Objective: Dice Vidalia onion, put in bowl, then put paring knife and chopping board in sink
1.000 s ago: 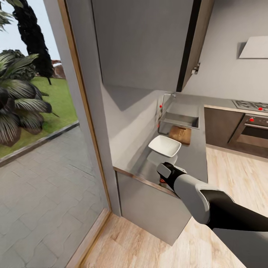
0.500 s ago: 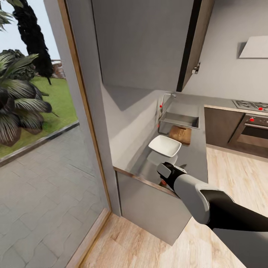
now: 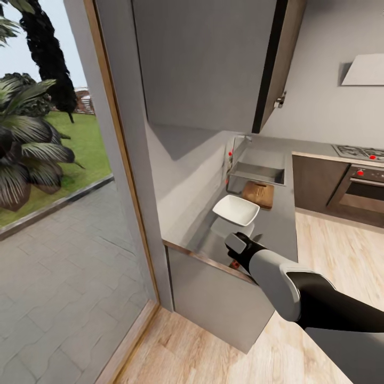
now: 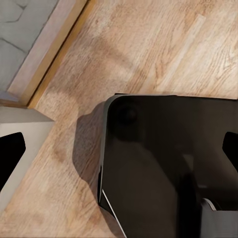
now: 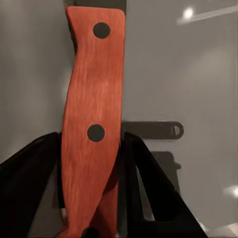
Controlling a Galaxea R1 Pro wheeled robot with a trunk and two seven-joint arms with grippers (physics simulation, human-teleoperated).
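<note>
My right gripper is over the grey countertop near its front edge. In the right wrist view its dark fingers press both sides of the paring knife's red-orange handle, which is held up off the counter. The white bowl sits just beyond that hand. Farther back lie the wooden chopping board and then the steel sink with its faucet. The Vidalia onion is hidden. My left gripper hangs open over the wooden floor and my dark base.
A tall grey wall panel and upper cabinet stand left of the counter. A glass door opens onto a patio. An oven and gas hob are at the right, with wood floor between.
The head view has shifted very slightly. The right arm stays at the knife and nothing on the counter has moved.
</note>
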